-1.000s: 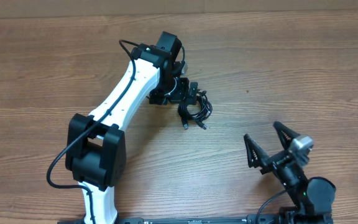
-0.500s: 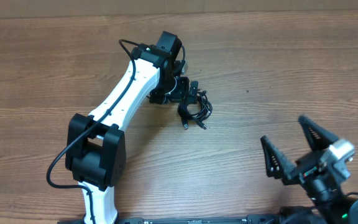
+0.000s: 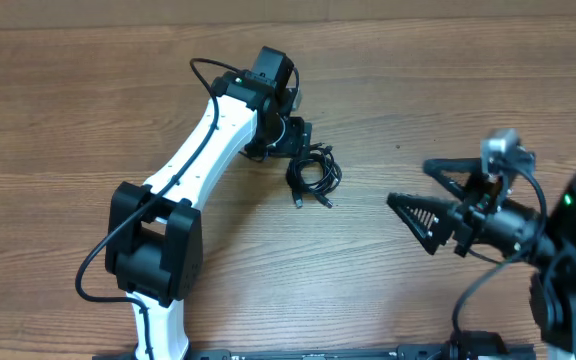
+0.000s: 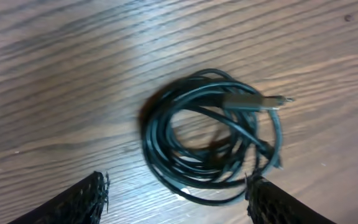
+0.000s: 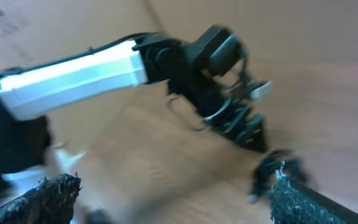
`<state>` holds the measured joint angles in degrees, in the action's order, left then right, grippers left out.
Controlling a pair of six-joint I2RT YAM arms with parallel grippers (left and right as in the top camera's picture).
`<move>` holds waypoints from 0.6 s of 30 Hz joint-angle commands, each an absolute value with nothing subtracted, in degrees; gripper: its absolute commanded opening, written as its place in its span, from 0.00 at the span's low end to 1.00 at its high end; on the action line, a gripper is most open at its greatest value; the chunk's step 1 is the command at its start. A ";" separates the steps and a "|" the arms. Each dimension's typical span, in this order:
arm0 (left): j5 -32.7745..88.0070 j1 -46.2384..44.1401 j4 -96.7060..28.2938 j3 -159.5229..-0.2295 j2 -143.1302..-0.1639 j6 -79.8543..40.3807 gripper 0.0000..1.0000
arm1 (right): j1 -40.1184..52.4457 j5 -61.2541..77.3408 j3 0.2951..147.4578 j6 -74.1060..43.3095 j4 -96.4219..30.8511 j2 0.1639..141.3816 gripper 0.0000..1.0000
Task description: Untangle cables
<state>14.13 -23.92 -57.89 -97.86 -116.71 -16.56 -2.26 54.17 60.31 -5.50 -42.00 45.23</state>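
Observation:
The cables (image 3: 313, 175) lie as one tangled black coil on the wooden table, with plug ends sticking out toward the front. In the left wrist view the coil (image 4: 210, 137) fills the centre, and a grey plug (image 4: 253, 101) crosses its top. My left gripper (image 3: 303, 140) hovers at the coil's back-left edge. It is open (image 4: 178, 183), and the coil's nearest loop runs between its fingertips, close to the right fingertip (image 4: 260, 190). My right gripper (image 3: 408, 182) is open, well to the right of the coil and pointing at it. Its own view is blurred but shows the cables (image 5: 272, 165).
The left arm (image 3: 203, 140), white with black joints, reaches diagonally from the front left to the coil. The right arm's black body (image 3: 558, 240) fills the front right corner. The wooden table (image 3: 468, 90) stretches around them.
The right arm swung up from the front right corner and turned its open gripper left toward the coil. The left gripper drew back slightly from the coil, and its jaws narrowed a little.

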 commanded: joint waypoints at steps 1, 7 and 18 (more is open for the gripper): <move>11.66 -23.99 -57.06 -95.48 -117.75 -17.19 0.65 | -2.59 61.23 61.52 -12.97 -42.04 49.80 0.92; 12.67 -24.36 -53.67 -92.16 -117.75 -18.24 0.64 | -2.57 58.94 61.54 -16.78 -44.66 56.95 0.88; 13.10 -24.43 -48.97 -87.11 -117.78 -20.03 0.58 | 5.76 40.38 61.54 -21.52 -49.19 60.84 0.88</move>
